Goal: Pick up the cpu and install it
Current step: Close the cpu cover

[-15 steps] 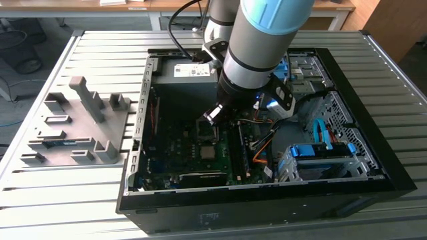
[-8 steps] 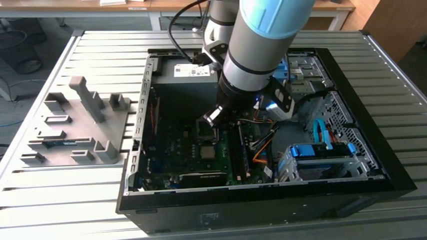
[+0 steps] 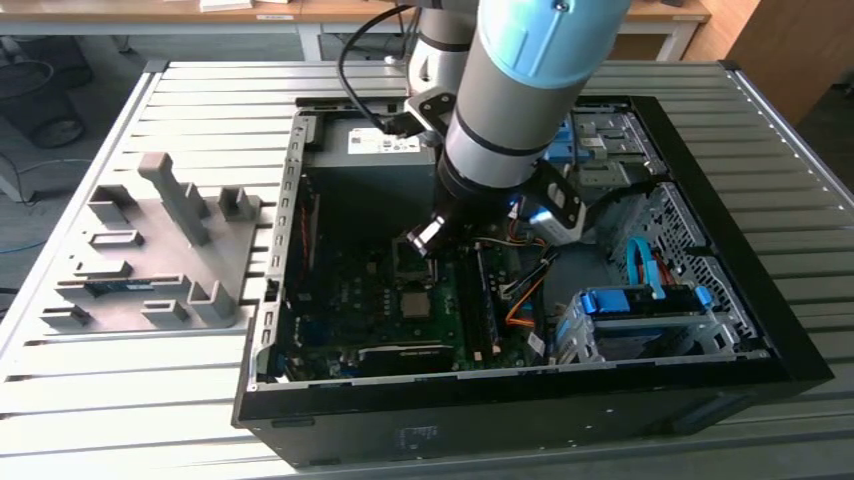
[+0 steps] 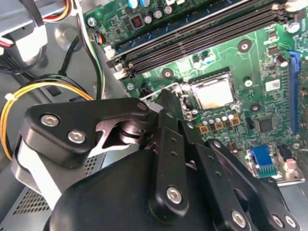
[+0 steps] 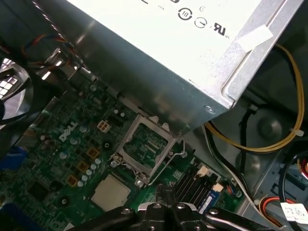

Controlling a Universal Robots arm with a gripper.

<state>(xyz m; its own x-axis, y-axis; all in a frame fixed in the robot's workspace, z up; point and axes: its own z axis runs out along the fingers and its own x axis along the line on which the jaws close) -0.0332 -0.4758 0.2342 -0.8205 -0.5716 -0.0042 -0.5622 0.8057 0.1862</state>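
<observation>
**Cpu seated, frame open, hand close over it**

In the exterior view the arm reaches down into the case on the bench. The hand hangs just above the board, near the cpu.

In the second wrist view the cpu lies flat in its socket, and the hand sits just beside it. The hand is fully shut, and it grips nothing. To my eye, a sideways nudge here could skew the chip and bend the socket's pins. The yellow cables run near enough to snag.

In the first wrist view the frame stands flipped up, apart from the cpu, with the hand near both. The power supply looms close, so a tilt of the wrist might knock the frame or strike that box.
</observation>
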